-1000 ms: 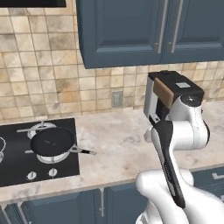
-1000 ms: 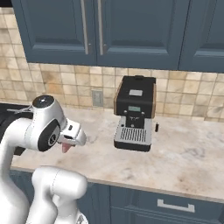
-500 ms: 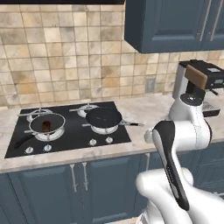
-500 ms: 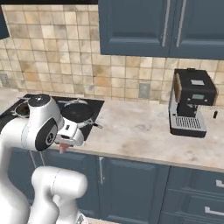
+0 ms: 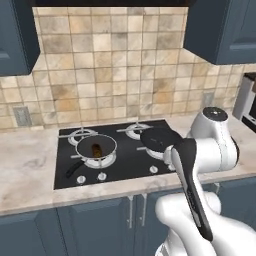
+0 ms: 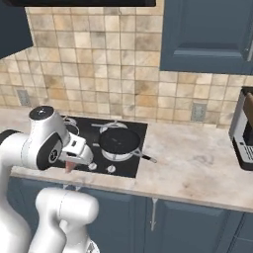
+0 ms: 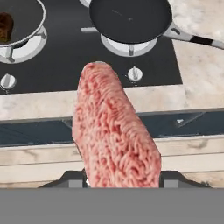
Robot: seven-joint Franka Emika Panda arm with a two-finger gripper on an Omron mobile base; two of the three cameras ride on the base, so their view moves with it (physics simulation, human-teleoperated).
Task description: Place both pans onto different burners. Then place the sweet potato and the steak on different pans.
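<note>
while before cooktop (image 7: 65, 65), steak (image 7: 113, 135) in gripper (image 7: 122, 181)

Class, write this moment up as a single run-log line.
gripper: shut on steak | sweet potato: in left pan | right pan: empty, on burner | next: steak to right pan

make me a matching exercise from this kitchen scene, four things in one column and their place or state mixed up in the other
Things
1. steak
2. sweet potato
3. right-hand pan
4. left-hand pan

Place or state
A. holds the sweet potato
B. on a front burner with nothing in it
C. held in the gripper, short of the cooktop
D. lying in a pan

Pairs: 1-C, 2-D, 3-B, 4-A
</note>
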